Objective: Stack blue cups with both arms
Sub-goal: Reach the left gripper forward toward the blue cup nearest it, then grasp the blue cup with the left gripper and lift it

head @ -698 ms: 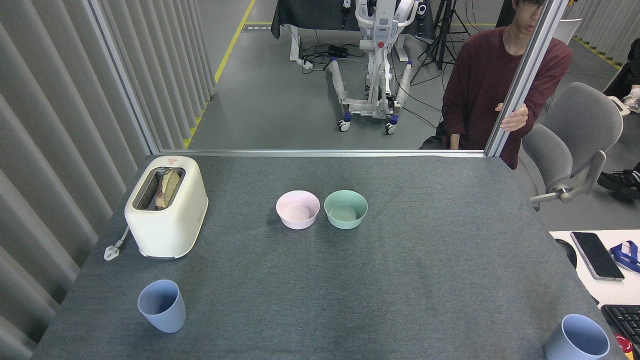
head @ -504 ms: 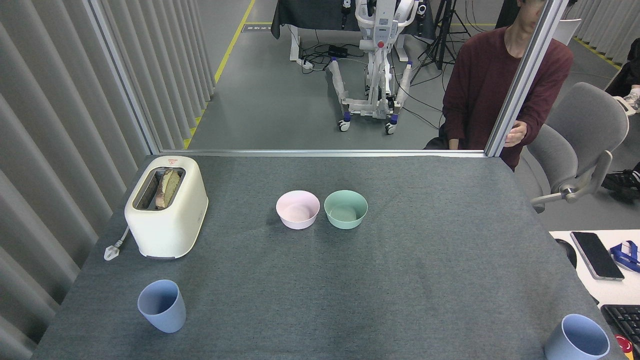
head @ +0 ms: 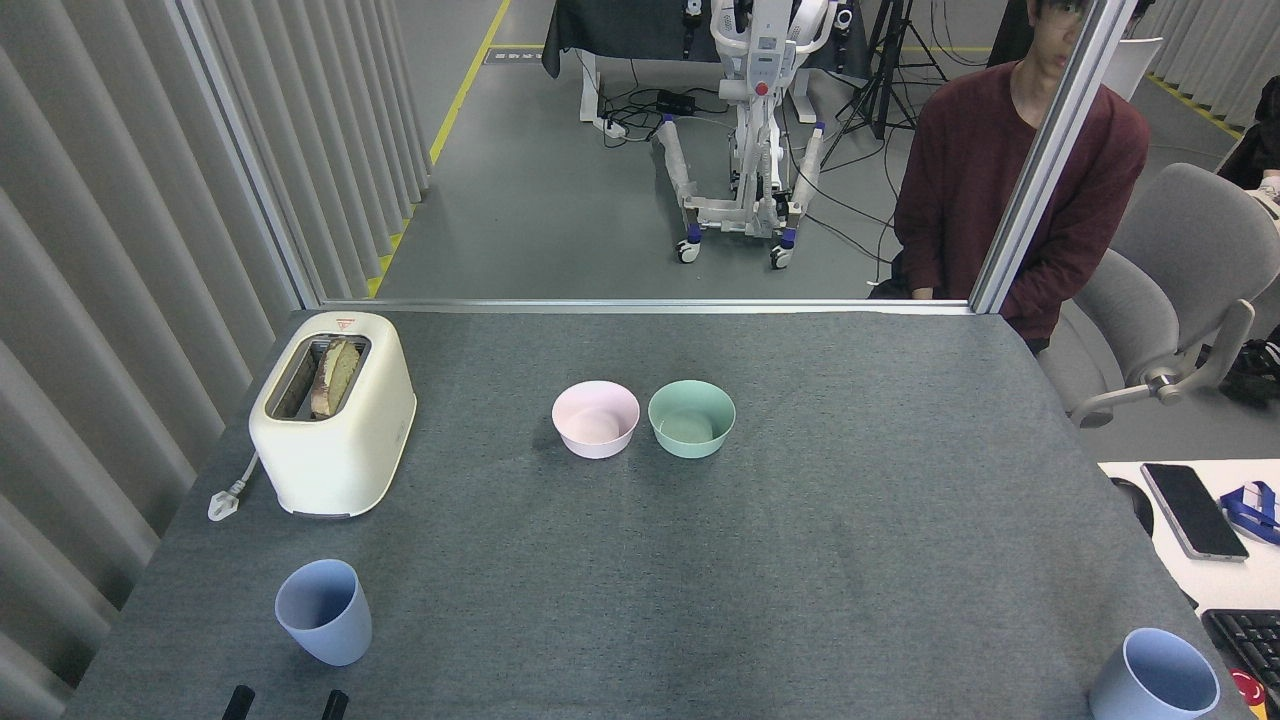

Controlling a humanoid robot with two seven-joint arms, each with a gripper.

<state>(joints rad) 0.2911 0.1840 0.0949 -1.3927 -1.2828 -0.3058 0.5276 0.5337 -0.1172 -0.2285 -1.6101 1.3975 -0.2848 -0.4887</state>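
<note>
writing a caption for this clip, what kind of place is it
Most likely a robotics lab test cell, not a home kitchen. A wheeled white robot rig with trailing cables stands on the grey floor beyond the table, aluminium framing fences the workspace, and yellow floor tape marks the lane.

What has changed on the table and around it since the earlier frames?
The left gripper has come into view at the bottom edge, fingertips apart, below the left cup. The person has taken the hand off the post. Cups, bowls and toaster are unmoved.
</note>
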